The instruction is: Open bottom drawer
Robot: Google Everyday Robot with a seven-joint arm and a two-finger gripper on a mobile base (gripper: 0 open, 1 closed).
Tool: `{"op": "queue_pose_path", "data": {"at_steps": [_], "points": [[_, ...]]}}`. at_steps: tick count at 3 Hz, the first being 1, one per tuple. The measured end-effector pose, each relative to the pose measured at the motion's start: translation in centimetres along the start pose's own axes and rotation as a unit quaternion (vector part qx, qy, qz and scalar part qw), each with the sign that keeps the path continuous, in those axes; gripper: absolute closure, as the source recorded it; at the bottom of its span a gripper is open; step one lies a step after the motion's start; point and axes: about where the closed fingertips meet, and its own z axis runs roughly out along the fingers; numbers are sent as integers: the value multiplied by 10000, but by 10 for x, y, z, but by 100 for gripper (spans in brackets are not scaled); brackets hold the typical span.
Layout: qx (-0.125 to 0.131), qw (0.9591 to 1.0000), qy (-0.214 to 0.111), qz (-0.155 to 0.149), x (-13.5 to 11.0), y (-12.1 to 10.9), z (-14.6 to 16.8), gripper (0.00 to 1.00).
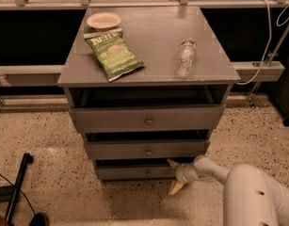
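Note:
The bottom drawer [132, 172] is the lowest and narrowest of three grey fronts in the grey cabinet, with a small brass knob [148, 173] at its centre. Its front sits about flush with the frame. My gripper [173, 175] is low at the drawer's right end, to the right of the knob. Its two pale fingers are spread apart, one pointing up at the drawer front's right end [172, 164] and one down toward the floor [175, 187]. It holds nothing. The white arm [247, 187] reaches in from the lower right.
On the cabinet top [148, 36] lie a green chip bag [113, 54], a small plate [104, 20] and a clear bottle on its side [185, 56]. The middle drawer [146, 149] and top drawer [146, 119] are above. A black pole [17, 187] lies on the speckled floor at left.

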Motion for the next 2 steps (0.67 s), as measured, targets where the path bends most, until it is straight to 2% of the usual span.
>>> {"op": "queue_pose_path", "data": {"at_steps": [1,2], "points": [[-110,9999,64,46,9,-5,13,0],[-30,9999,118,68,15,-17,16,25]]}}
